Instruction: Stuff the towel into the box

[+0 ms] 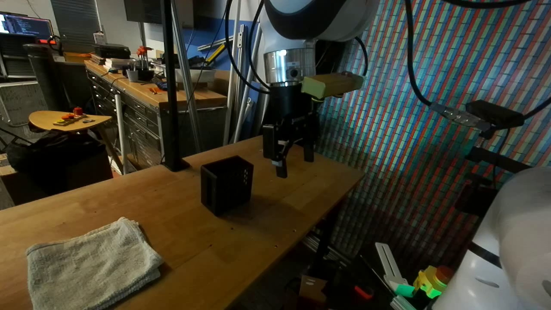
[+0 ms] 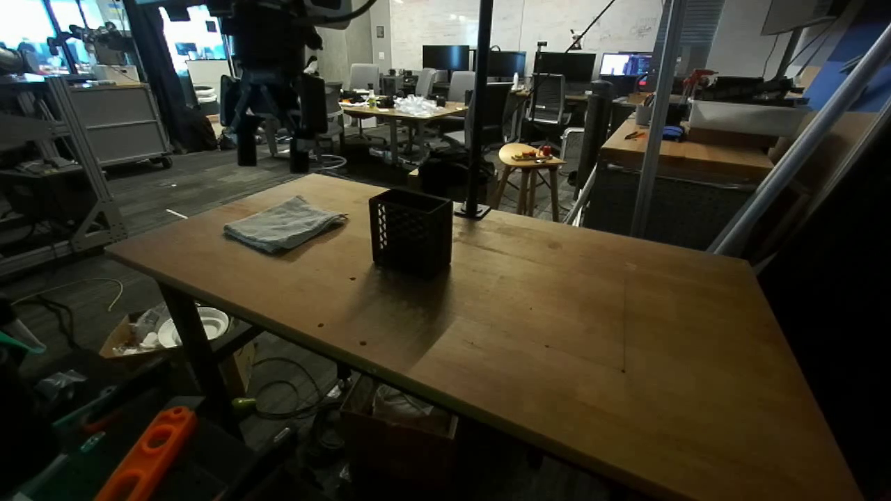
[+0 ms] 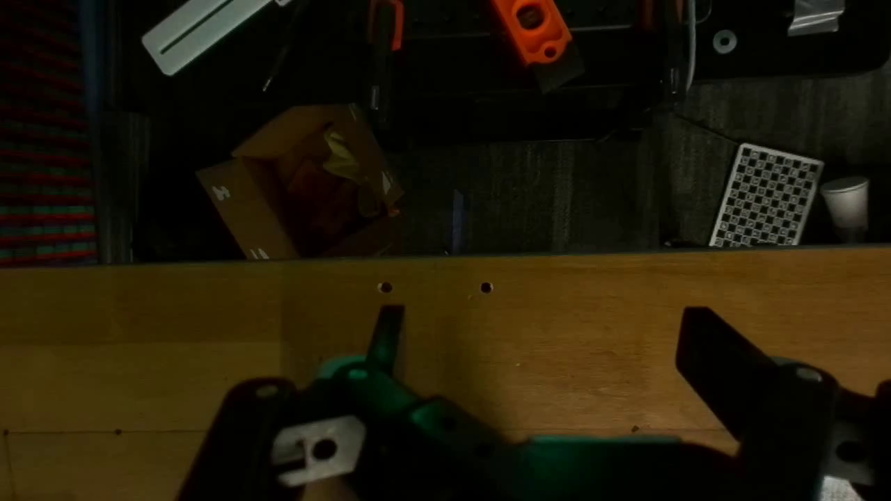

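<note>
The towel [image 1: 92, 262] is light grey, folded and lying flat on the wooden table; it also shows in an exterior view [image 2: 285, 224]. The box [image 1: 227, 187] is a small black open-topped crate with holed sides, standing upright on the table apart from the towel; it also shows in an exterior view [image 2: 412, 233]. My gripper [image 1: 295, 167] is open and empty, pointing down in the air above the table, touching neither. Its fingers also show in an exterior view [image 2: 273, 167] and spread wide in the wrist view [image 3: 544, 312]. The wrist view does not show the box; a pale patch at its bottom right corner cannot be identified.
A black upright post [image 2: 475, 111] is fixed at the table edge near the box. The wooden table [image 2: 592, 313] has an edge that crosses the wrist view [image 3: 592, 268]. A cardboard box [image 3: 278, 209] sits below that edge. A patterned wall [image 1: 409, 150] rises past the table's end.
</note>
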Controlling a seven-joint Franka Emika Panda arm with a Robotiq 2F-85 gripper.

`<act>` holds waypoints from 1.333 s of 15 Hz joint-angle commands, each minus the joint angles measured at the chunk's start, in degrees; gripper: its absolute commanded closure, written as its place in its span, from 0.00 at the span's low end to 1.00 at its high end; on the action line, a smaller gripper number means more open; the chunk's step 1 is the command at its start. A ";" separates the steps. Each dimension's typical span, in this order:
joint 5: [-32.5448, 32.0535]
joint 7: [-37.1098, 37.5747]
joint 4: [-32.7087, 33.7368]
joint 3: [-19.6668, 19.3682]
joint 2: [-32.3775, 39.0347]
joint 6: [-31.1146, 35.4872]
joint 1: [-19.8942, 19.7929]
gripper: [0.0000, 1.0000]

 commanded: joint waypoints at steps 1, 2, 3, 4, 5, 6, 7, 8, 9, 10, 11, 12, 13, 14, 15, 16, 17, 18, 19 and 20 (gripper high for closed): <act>-0.60 1.44 4.40 1.28 5.36 1.32 1.27 0.00; -0.38 2.41 5.78 2.03 7.18 2.60 1.78 0.00; -0.54 3.57 6.94 2.78 8.82 3.67 2.15 0.00; -0.80 5.32 8.63 3.81 10.91 5.07 2.64 0.00; -1.15 6.70 10.01 4.58 12.56 6.30 3.02 0.00; -1.72 8.68 12.06 5.68 14.98 7.96 3.54 0.00; -2.26 10.00 13.65 6.42 16.70 9.19 4.03 0.00; -3.49 11.84 15.98 7.39 19.30 10.55 4.65 0.00; -4.73 13.30 17.78 7.98 21.07 11.34 5.26 0.00; -6.32 14.53 20.34 8.70 23.92 12.57 6.16 0.00; -7.64 15.49 22.63 9.03 26.29 13.34 6.94 0.00; -8.96 16.27 24.78 9.21 28.31 13.77 7.82 0.00; -10.43 16.83 27.34 9.32 31.13 14.62 8.86 0.00; -11.51 16.99 29.41 9.14 33.06 15.09 9.84 0.00; -12.62 17.22 31.85 8.86 35.86 16.04 10.87 0.00; -13.23 17.07 33.81 8.52 37.45 16.21 11.78 0.00; -14.17 16.75 35.81 8.16 39.62 17.06 12.63 0.00; -14.60 16.39 37.63 7.77 41.38 17.43 13.34 0.00; -14.43 15.91 39.32 7.44 43.24 18.20 13.91 0.00; -14.31 15.65 40.85 7.06 44.65 18.52 14.47 0.00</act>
